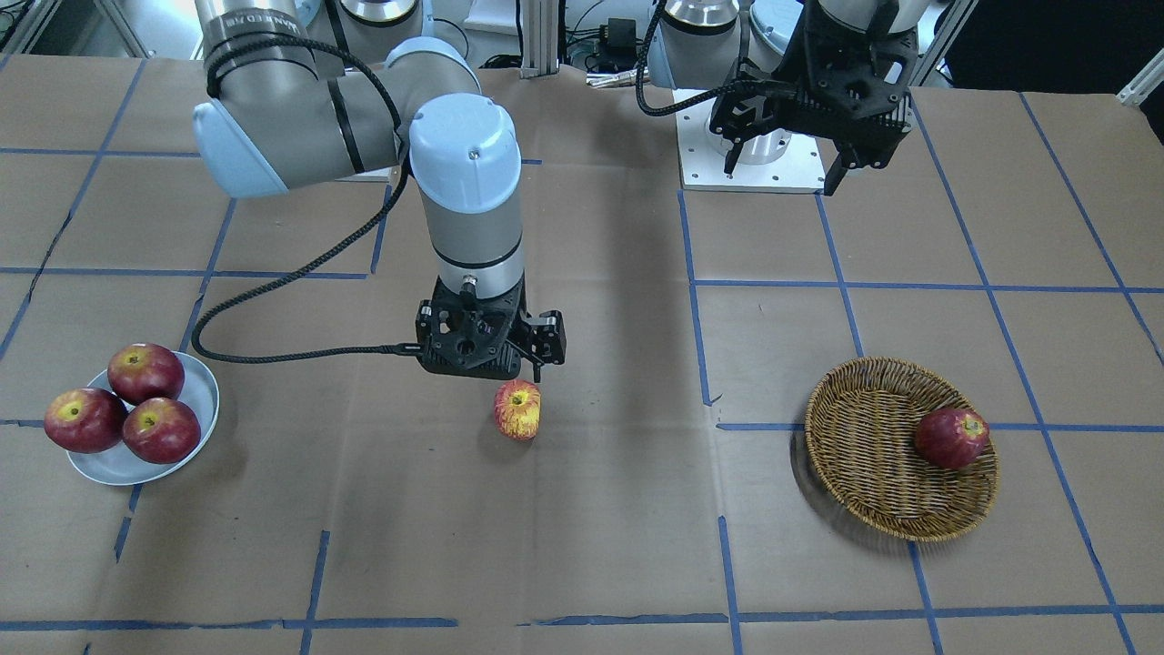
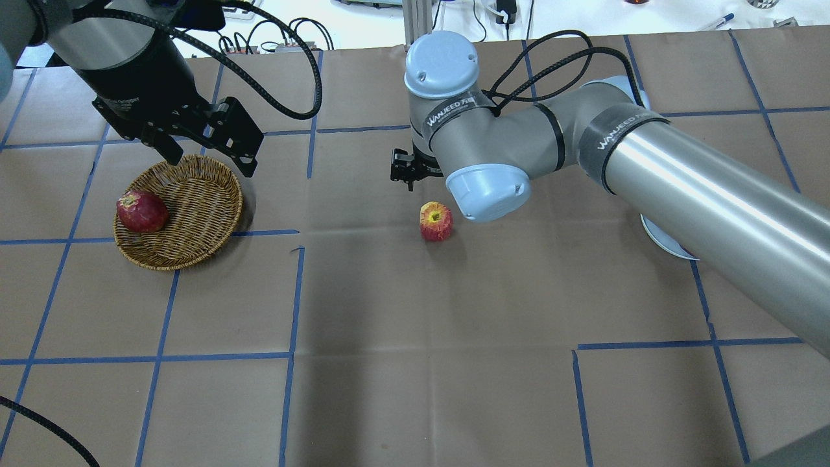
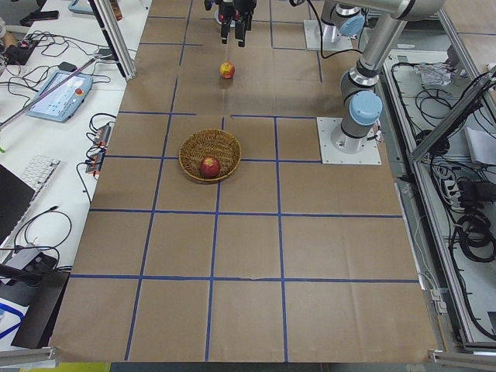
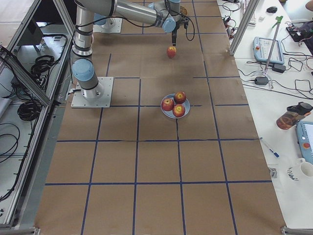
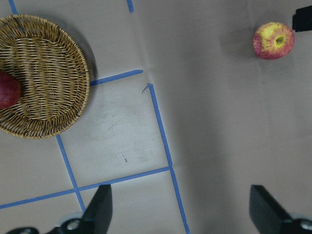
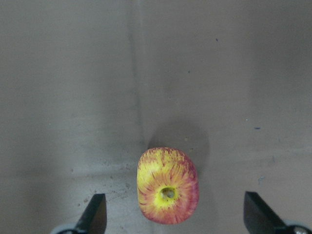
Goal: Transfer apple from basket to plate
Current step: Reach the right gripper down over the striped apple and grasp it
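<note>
1. The apple (image 1: 517, 409) is being ringed by bare table (image 1: 582, 509); the fingers (image 6: 95, 217) of the right gripper (image 6: 175, 218) are being held spread, wide of it.
2. The plate (image 1: 202, 391) is being crowded by three red apples (image 1: 145, 373); only one edge is being left bare.
3. The basket (image 2: 201, 194) is being left uncovered, the left gripper (image 2: 213, 165) being held high.

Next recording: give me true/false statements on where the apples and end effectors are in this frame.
The streaked apple lies on the bare table. True.
The basket is empty. False: one dark red apple lies in it.
The plate holds three dark red apples. True.
The right end effector grips the streaked apple. False: it hangs open above it.
The left end effector is open. True.
</note>
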Action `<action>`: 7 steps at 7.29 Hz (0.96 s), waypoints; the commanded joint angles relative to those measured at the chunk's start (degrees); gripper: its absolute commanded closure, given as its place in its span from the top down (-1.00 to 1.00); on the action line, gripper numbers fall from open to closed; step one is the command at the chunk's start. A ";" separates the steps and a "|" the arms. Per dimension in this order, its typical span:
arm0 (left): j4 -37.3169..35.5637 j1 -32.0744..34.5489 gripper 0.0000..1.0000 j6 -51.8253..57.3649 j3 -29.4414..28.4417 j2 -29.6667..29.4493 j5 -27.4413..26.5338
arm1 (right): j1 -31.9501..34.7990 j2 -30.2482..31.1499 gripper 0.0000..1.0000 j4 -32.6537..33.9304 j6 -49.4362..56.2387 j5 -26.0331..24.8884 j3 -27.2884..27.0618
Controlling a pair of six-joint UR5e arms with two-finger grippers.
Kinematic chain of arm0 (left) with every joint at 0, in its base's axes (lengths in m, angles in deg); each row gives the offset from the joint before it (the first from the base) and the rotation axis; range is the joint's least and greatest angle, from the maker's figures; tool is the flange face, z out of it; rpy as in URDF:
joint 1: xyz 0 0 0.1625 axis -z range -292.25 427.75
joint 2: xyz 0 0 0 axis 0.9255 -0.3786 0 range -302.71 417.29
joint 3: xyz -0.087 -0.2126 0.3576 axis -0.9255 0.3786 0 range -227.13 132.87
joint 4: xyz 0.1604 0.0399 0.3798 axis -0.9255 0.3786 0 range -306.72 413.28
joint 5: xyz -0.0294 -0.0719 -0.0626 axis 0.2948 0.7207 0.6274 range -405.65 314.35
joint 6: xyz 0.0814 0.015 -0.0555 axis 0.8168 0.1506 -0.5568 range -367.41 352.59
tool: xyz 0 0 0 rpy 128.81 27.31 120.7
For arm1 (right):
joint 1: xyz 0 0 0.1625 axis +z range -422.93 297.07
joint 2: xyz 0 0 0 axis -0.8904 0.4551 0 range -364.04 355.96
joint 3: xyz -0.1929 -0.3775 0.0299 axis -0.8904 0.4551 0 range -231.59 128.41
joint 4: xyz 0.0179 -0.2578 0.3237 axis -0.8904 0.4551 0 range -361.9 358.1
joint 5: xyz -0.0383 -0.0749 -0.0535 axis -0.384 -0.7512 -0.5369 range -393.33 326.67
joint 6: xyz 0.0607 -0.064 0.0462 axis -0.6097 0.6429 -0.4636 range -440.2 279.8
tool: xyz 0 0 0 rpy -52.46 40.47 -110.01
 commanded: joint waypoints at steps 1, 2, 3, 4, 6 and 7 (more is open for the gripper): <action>-0.03 0.07 0.99 0.00 0.43 0.13 0.04 | 0.48 -2.25 1.00 4.05 0.57 0.01 -2.57; -0.11 0.07 0.99 -0.09 0.52 0.04 0.04 | 0.30 -3.47 1.00 9.56 1.01 0.01 -4.85; -0.11 0.07 0.99 -0.09 0.52 0.13 0.04 | 0.30 -5.23 1.00 11.97 0.76 0.01 -5.83; -0.20 0.07 0.99 -0.09 0.52 0.04 0.13 | 0.39 -6.38 1.00 11.99 0.14 0.10 -5.67; -0.29 0.07 0.99 -0.09 0.52 0.04 0.13 | 0.39 -7.18 1.00 12.08 -0.04 0.10 -5.84; -0.29 0.07 0.99 -0.09 0.52 0.04 0.13 | 0.39 -7.61 0.98 14.00 0.14 -0.08 -5.93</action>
